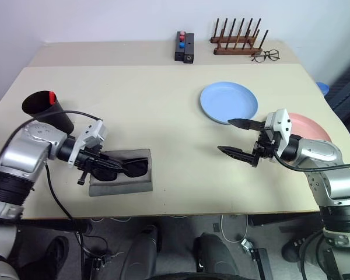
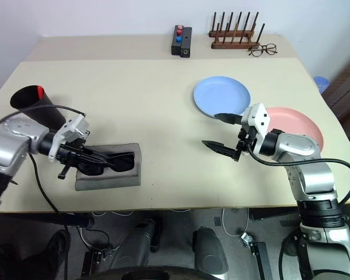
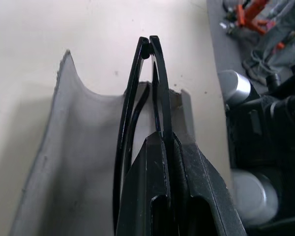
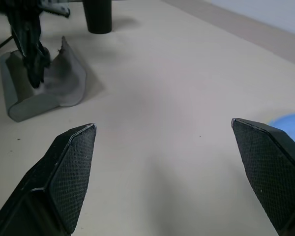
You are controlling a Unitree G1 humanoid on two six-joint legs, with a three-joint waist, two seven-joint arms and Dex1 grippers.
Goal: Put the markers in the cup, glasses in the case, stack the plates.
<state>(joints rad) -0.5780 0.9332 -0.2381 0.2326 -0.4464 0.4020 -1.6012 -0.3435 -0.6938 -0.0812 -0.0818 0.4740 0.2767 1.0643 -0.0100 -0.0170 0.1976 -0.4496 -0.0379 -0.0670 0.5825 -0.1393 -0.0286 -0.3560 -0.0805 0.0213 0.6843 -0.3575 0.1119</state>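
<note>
Lower left of frame: left gripper clamped tight on black-framed sunglasses with dark lenses, holding them over the open grey felt fold-over case lying on the beige table

Lower right: right gripper spread fully wide, empty, hovering above the table

Right, behind it: pink round plate; light blue round plate just beside it, toward centre

Left edge: tall black tapered cup, a red cap showing at its rim

Top: thin wire-framed spectacles beside wooden rack
</note>
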